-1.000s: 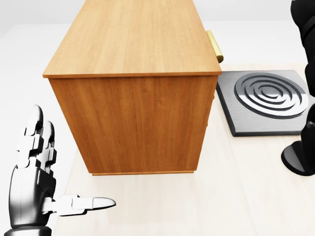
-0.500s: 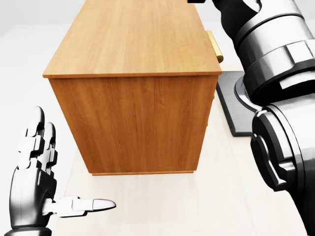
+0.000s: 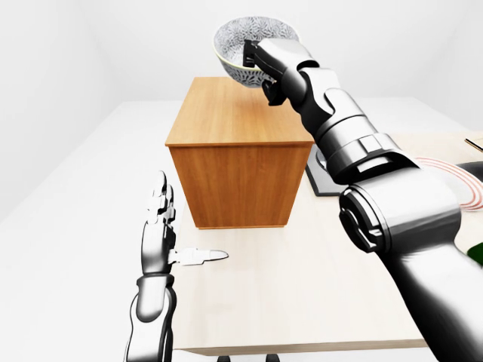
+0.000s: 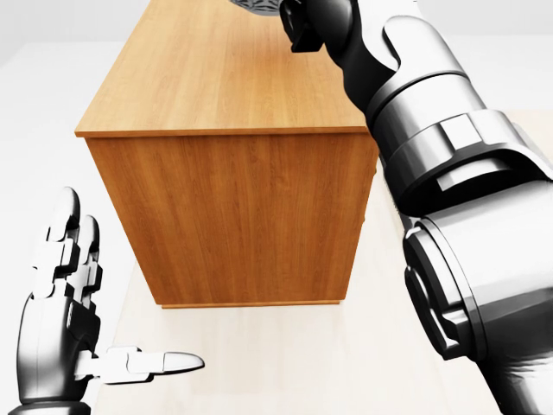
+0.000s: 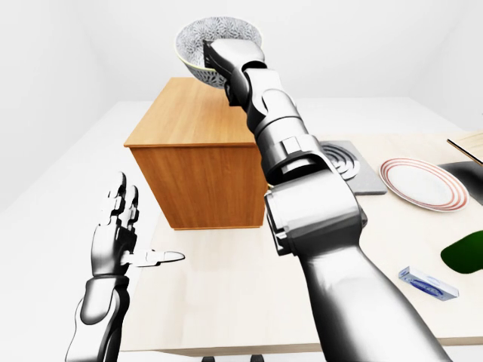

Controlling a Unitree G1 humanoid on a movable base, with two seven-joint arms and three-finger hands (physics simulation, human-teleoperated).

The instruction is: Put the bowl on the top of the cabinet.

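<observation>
The bowl point(image 3: 240, 39) is grey-white with a fine pattern. It hangs in the air above the upper end of the wooden cabinet's top point(image 3: 226, 113) and is clear of the wood. My right hand point(image 3: 255, 59) is shut on the bowl's right rim, with the arm reaching up across the right of the views. In the head view only a sliver of the bowl point(image 4: 256, 4) shows at the top edge, over the cabinet point(image 4: 226, 69). My left hand point(image 3: 172, 240) is open and empty, low at the left, beside the cabinet's near lower corner.
The cabinet stands on a pale wooden table point(image 3: 302, 286). To its right are a grey burner plate point(image 5: 346, 162), a red-rimmed plate point(image 5: 419, 183), a green object point(image 5: 464, 253) and a small blue-white packet point(image 5: 429, 283). My right arm hides much of the head view's right side.
My right arm has swung in from the right edge and up over the cabinet, carrying the bowl, and now covers the burner plate in the head view. The left hand has not moved.
</observation>
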